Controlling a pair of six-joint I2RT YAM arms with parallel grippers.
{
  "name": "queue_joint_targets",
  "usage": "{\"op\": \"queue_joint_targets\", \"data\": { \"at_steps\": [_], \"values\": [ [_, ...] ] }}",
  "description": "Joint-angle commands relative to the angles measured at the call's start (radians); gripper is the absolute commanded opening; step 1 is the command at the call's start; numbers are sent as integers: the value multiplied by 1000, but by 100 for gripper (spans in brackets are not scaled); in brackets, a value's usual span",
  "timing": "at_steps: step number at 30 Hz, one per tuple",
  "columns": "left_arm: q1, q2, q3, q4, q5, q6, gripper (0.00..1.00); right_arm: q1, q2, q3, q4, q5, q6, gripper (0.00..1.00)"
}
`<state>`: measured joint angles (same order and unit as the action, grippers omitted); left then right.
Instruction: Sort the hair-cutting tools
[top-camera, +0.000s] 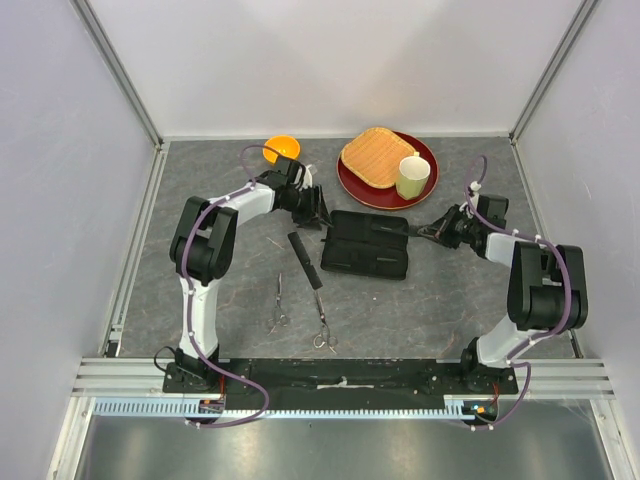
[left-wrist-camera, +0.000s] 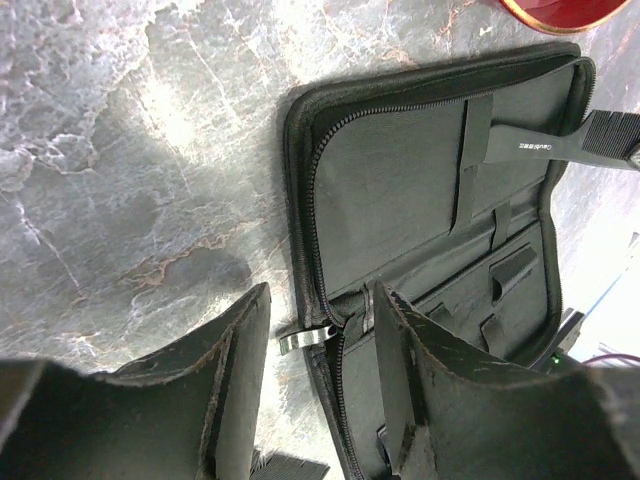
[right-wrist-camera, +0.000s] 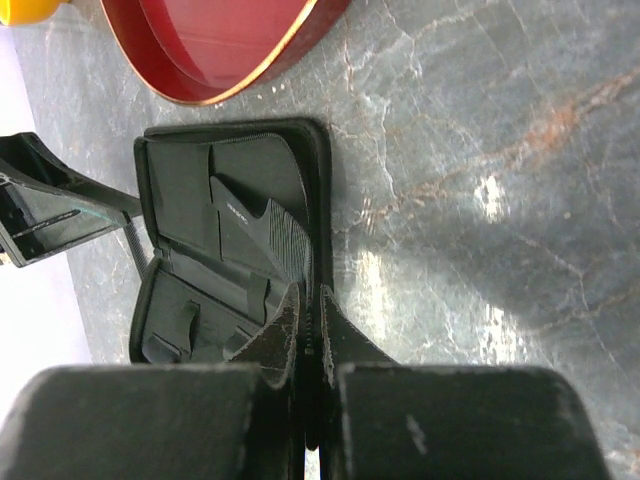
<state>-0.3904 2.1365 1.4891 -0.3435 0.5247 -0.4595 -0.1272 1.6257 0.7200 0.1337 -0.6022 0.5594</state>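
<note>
A black zip case (top-camera: 365, 247) lies open mid-table. My right gripper (top-camera: 427, 232) (right-wrist-camera: 310, 296) is shut on the end of a short handled black comb that reaches out over the case's right rim. My left gripper (top-camera: 318, 212) (left-wrist-camera: 320, 300) stands open astride the left rim, a silver zip pull (left-wrist-camera: 303, 340) lying in the gap. The comb's other end sits under a strap inside the case. The long black comb (top-camera: 304, 258) lies on the table left of the case. Nearer the arms' bases lie two silver scissors (top-camera: 279, 303) (top-camera: 322, 322).
A red plate (top-camera: 350, 188) at the back holds a square wooden dish (top-camera: 377, 157) and a pale cup (top-camera: 413, 177). An orange bowl (top-camera: 283, 150) sits behind the left arm. White walls close in the table on three sides.
</note>
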Motion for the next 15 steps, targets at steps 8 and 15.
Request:
{"op": "queue_joint_targets", "data": {
  "at_steps": [8,15],
  "values": [
    [-7,43,53,-35,1,51,48,9,112,128,-14,9,-87,0],
    [-13,62,65,-37,44,65,45,47,172,122,21,-61,-72,0]
  ]
}}
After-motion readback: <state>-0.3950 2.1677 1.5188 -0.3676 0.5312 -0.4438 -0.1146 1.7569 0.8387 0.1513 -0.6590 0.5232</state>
